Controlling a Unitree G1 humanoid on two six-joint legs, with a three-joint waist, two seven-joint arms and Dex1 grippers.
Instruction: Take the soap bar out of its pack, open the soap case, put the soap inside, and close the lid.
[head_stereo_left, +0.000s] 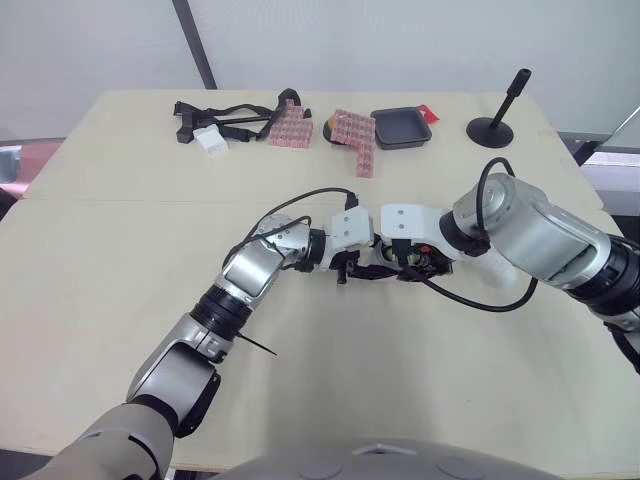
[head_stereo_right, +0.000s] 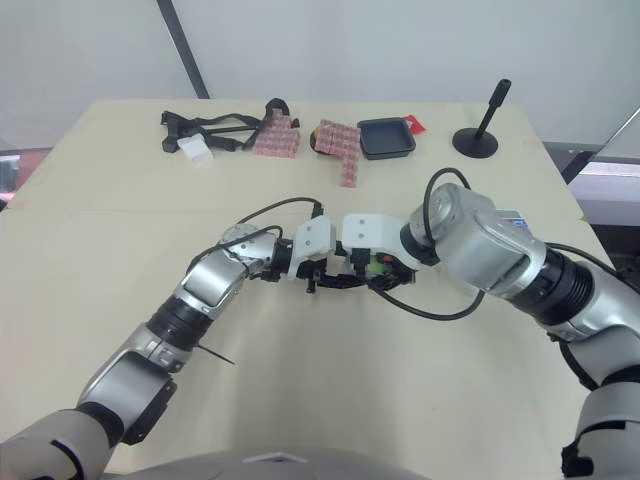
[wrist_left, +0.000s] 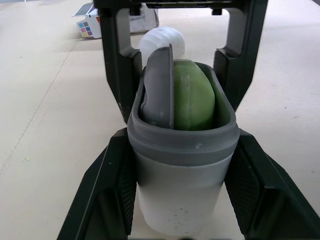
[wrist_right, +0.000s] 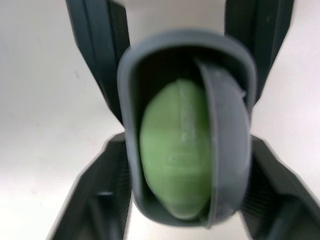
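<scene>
- Left eye view: on the pale wooden table (head_stereo_left: 120, 260), the left gripper (head_stereo_left: 352, 268) and the right gripper (head_stereo_left: 392, 266) meet tip to tip at the centre.
- Left wrist view: the left fingers (wrist_left: 102, 200) clamp the whitish, grey-rimmed plastic soap case (wrist_left: 180, 195). The green oval soap bar (wrist_left: 195, 97) sits inside, beside a tilted grey plastic flap (wrist_left: 159, 87).
- Right wrist view: the right fingers (wrist_right: 100, 200) are opening and letting go of the case.

Mid-table passage is blocked: left gripper (wrist_left: 180, 136) and right gripper (wrist_right: 185, 142) meet end to end, only the left clamped on the case (wrist_left: 182, 195), with a black cable (head_stereo_left: 480, 300) looping beside them. The far edge is lined by strap (head_stereo_left: 225, 115), pink packs (head_stereo_left: 350, 130), tray (head_stereo_left: 400, 128) and stand (head_stereo_left: 495, 125). The table (head_stereo_left: 120, 260) lies open between that row and the grippers, and on the near side.
</scene>
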